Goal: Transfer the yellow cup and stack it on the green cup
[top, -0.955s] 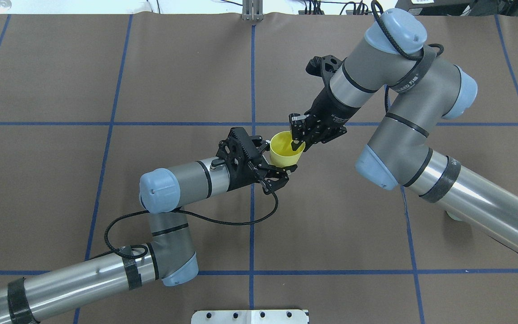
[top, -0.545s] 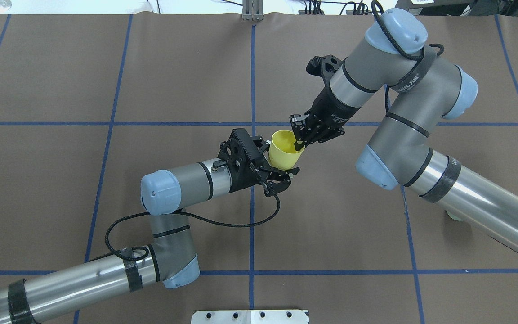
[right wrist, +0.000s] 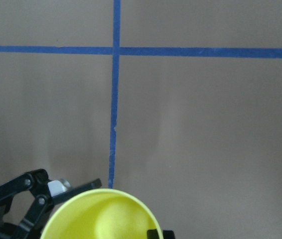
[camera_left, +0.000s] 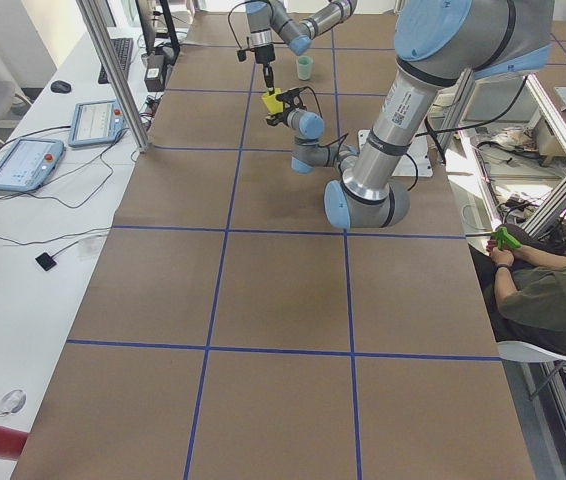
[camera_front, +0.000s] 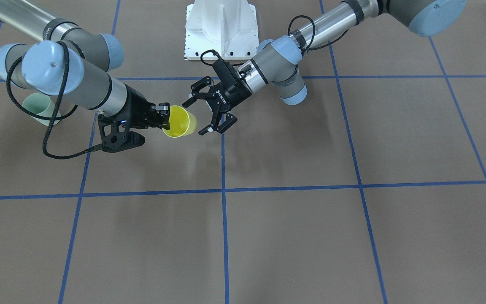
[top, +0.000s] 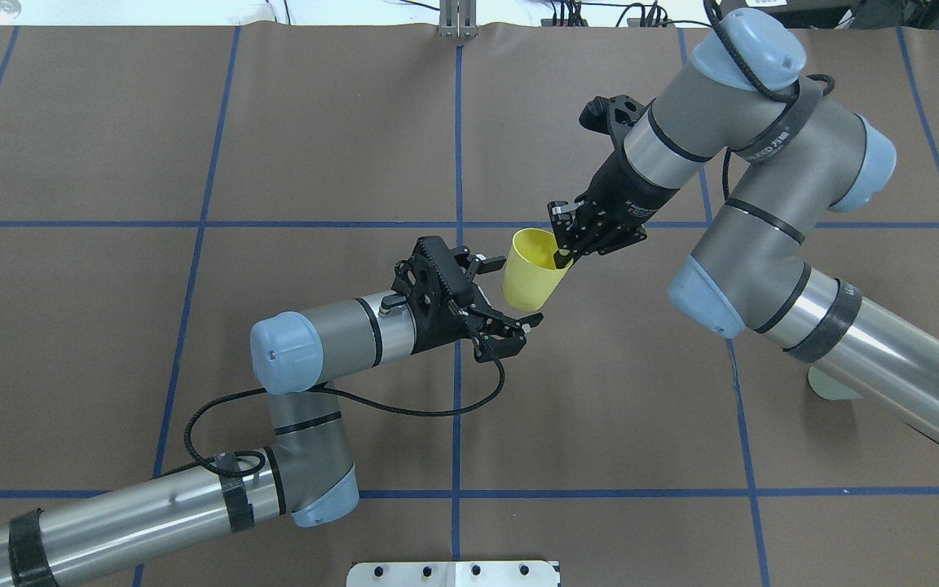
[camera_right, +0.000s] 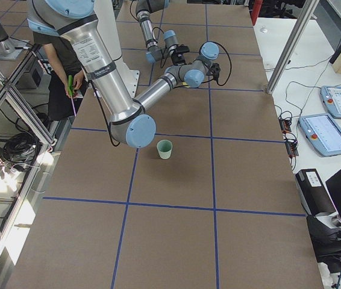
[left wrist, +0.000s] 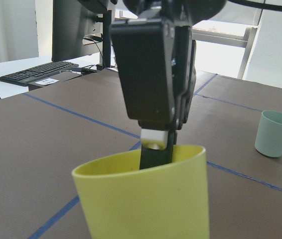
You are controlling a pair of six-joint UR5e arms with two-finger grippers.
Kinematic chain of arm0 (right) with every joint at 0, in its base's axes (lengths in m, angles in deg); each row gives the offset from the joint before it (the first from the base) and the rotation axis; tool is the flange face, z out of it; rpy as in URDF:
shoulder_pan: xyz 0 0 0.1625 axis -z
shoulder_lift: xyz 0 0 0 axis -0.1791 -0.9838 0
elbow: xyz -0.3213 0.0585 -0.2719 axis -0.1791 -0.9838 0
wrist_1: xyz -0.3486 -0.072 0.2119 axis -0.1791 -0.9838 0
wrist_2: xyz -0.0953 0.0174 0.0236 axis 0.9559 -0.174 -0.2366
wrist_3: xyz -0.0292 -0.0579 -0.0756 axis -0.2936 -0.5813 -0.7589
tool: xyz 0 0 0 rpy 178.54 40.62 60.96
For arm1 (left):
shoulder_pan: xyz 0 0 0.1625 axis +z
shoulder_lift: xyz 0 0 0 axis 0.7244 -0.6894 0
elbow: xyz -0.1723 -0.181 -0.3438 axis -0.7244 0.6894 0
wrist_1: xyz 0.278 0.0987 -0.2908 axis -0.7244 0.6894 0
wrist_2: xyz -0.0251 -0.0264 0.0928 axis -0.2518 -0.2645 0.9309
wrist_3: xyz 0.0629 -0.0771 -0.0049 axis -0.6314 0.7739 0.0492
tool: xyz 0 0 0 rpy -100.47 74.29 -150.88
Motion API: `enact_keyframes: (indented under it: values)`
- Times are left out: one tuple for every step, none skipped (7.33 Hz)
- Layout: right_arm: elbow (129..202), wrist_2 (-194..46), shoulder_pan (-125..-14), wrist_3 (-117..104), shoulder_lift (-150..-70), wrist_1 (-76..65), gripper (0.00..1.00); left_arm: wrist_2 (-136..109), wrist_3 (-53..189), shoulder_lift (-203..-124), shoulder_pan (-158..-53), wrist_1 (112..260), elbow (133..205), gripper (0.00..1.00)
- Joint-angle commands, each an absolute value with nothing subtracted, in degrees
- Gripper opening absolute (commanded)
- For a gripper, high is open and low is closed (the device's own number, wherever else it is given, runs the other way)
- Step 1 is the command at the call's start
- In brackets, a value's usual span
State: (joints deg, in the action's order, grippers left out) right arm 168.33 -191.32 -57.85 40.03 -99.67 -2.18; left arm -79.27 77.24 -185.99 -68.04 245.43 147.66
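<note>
Since my right gripper (top: 560,259) pinches the rim of the bright yellow tapered plastic cup (top: 531,281) aloft, my left gripper (camera_front: 203,117) gapes beside it, freeing it for the pale mint-green plastic cup (camera_right: 165,149).

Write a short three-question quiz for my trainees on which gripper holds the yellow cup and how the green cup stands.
1. True or false: the left gripper is shut on the yellow cup.
2. How does the right gripper hold the yellow cup? A) around its base; B) by the rim, with one finger inside; C) from underneath.
3. Fill in: the green cup stands ____ on the table, apart from both grippers.

Key: 1. False, the left gripper is open. 2. B. 3. upright.
</note>
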Motion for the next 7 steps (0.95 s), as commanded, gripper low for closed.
enact_keyframes:
  values:
    - [180.7,-181.7,-60.0,43.6,-110.2,-2.3,0.0,-79.3,78.3,-185.9,-68.0,245.5,147.7,1.0]
    - [187.0,-174.9,-60.0,43.9,-118.5,-2.5,0.0,-78.8,79.0,-185.9,-68.1,245.5,147.6,1.0]
    - [192.9,-172.8,-60.2,44.0,-127.8,-2.4,0.0,-76.0,79.8,-185.9,-68.0,245.4,147.6,1.0]
    - [197.6,-170.6,-60.6,44.0,-136.1,-2.3,0.0,-75.5,79.8,-185.9,-68.0,245.4,147.3,1.0]
    - [200.8,-169.7,-60.9,43.9,-142.5,-2.2,0.0,-75.0,79.8,-185.9,-67.7,245.3,147.3,1.0]
    - [201.8,-169.7,-61.2,43.9,-145.4,-2.1,0.0,-74.8,79.8,-185.9,-67.7,245.3,147.3,1.0]
    - [202.5,-169.8,-61.2,43.9,-148.9,-2.1,0.0,-74.7,79.8,-185.9,-67.7,245.4,147.3,1.0]
